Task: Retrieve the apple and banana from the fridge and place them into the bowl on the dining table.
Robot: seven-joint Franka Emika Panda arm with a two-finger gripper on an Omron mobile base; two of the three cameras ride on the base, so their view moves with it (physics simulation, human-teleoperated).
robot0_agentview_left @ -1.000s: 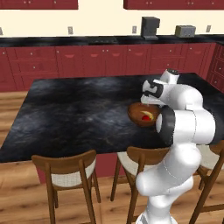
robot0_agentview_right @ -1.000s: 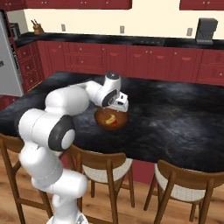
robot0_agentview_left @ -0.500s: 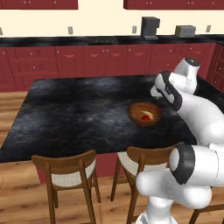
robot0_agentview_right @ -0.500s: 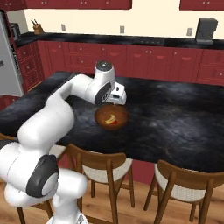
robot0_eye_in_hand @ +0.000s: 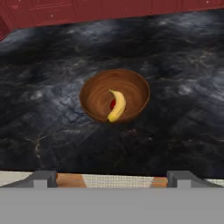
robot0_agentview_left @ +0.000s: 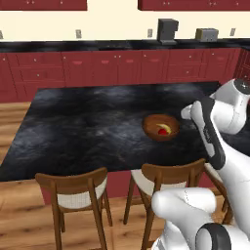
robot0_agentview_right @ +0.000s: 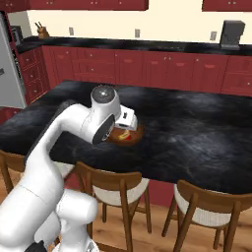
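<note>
Wooden bowl (robot0_eye_in_hand: 114,94): banana (robot0_eye_in_hand: 117,105), apple (robot0_agentview_left: 162,131) inside | end effector (robot0_eye_in_hand: 111,178) apart | writing: unreadable

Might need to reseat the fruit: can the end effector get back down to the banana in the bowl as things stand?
Probably yes: the banana lies uncovered on top in the bowl, and the open end effector looks down at it at a slant.

Banana and apple sitting in the bowl (robot0_eye_in_hand: 89,94)
You are looking down at the banana (robot0_eye_in_hand: 117,105) lying over the apple (robot0_eye_in_hand: 112,104), with the dining table (robot0_eye_in_hand: 48,127) spreading around them.
</note>
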